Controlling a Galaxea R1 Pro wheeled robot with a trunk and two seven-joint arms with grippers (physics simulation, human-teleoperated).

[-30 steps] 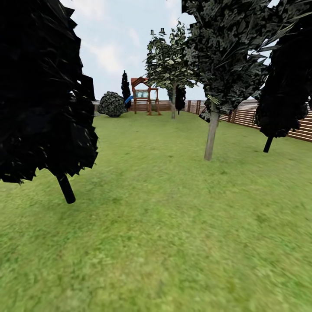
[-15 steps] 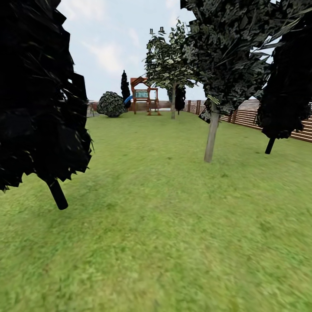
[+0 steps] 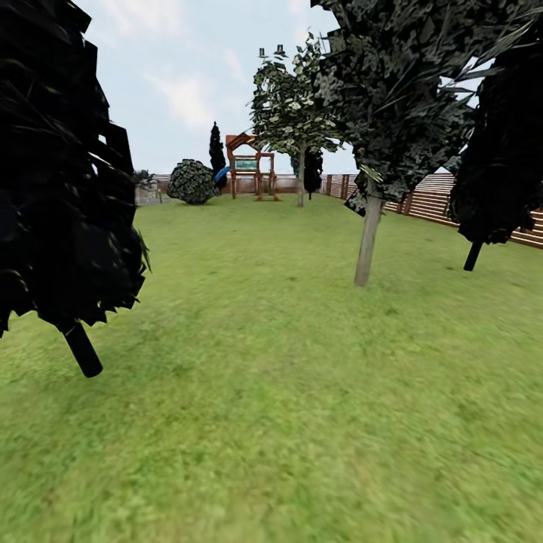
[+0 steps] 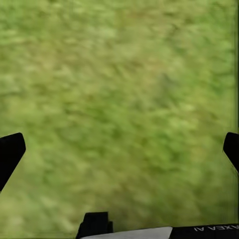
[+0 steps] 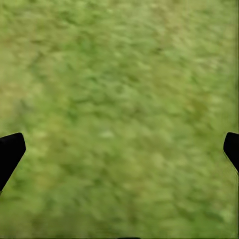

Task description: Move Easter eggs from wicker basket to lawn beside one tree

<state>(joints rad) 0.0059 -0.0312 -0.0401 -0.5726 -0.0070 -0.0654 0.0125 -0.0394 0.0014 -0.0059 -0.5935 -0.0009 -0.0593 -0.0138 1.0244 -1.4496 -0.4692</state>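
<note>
Green lawn (image 3: pixel 286 392) lies under both my wrists; my left gripper (image 4: pixel 119 149) and right gripper (image 5: pixel 119 149) stand wide apart, holding nothing. From my head I see the pale-trunked tree (image 3: pixel 368 241) ahead, near the fence (image 3: pixel 434 202).

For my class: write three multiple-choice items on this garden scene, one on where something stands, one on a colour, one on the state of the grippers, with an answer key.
1. Where does the play structure stand?
A. at the far end of the lawn
B. beside the nearest black tree
C. behind the camera

2. What colour is the trunk of the tree right of centre?
A. black
B. pale grey-beige
C. red

3. How are the left gripper and right gripper?
A. both open and empty
B. both shut on eggs
C. one holds a basket

Key: 1 A, it sits small by the fence; 2 B, the trunk is light; 3 A, fingers spread wide over grass.
</note>
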